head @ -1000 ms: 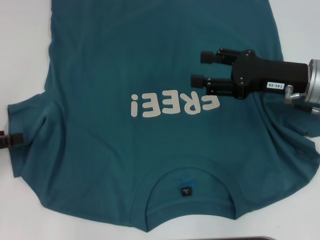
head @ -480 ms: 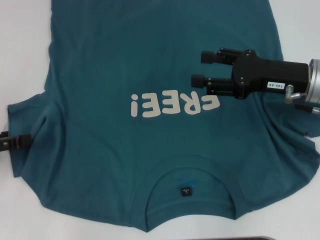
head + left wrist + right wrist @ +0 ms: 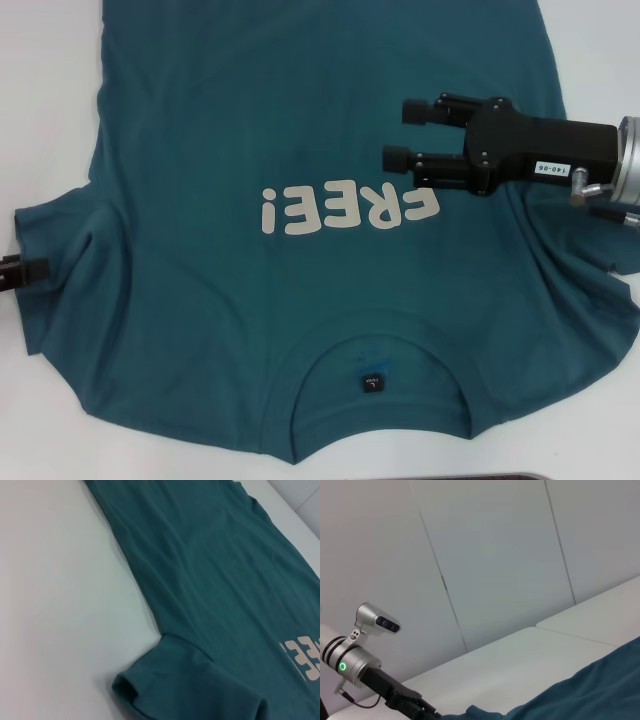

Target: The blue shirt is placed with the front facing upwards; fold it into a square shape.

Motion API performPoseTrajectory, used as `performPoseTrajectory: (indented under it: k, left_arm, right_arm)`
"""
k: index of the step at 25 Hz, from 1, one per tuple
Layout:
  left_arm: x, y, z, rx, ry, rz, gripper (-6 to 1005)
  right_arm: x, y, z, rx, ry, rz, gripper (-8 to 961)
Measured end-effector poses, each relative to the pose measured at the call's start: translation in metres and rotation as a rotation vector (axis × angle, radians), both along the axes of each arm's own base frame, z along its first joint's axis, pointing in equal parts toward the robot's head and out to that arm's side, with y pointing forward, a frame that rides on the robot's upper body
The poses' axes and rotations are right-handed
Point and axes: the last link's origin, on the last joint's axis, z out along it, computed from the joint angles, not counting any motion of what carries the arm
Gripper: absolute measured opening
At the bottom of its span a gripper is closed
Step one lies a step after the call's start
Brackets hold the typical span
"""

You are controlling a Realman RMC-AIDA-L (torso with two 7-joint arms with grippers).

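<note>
The blue shirt (image 3: 300, 300) lies spread front-up on the white table, collar and black neck tag (image 3: 371, 382) nearest me and white letters (image 3: 350, 210) across the chest. My right gripper (image 3: 403, 135) hovers over the chest just beyond the letters, open, with nothing between its fingers. Only the dark tip of my left gripper (image 3: 25, 270) shows, at the view's left edge beside the left sleeve (image 3: 60, 260). The left wrist view looks along the shirt's side (image 3: 215, 580) and that sleeve (image 3: 165, 680). In the right wrist view the shirt (image 3: 590, 690) fills the lower corner.
White table (image 3: 50, 100) borders the shirt on both sides. The right sleeve (image 3: 590, 290) is bunched in wrinkles under my right arm. The right wrist view shows the left arm (image 3: 355, 660) far off against a pale wall.
The left gripper's tip reached in toward the sleeve half a second ago and has drawn back to the view's edge, slightly higher. The right gripper has barely moved.
</note>
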Motion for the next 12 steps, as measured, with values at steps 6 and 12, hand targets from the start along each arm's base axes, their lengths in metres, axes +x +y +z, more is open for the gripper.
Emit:
performPoseTrajectory:
  k: [6,12]
  left_arm:
    - [0.001,0.0012,-0.0004,-0.002,0.0,-0.004,416]
    - [0.0007,0.0016,-0.0014,0.009,-0.002,0.002,126]
  right_arm:
    - [0.0002,-0.0001,0.0002,0.001,0.001,-0.001,824]
    - [0.0001,-0.0002,0.0001,0.002,0.002,-0.001,824]
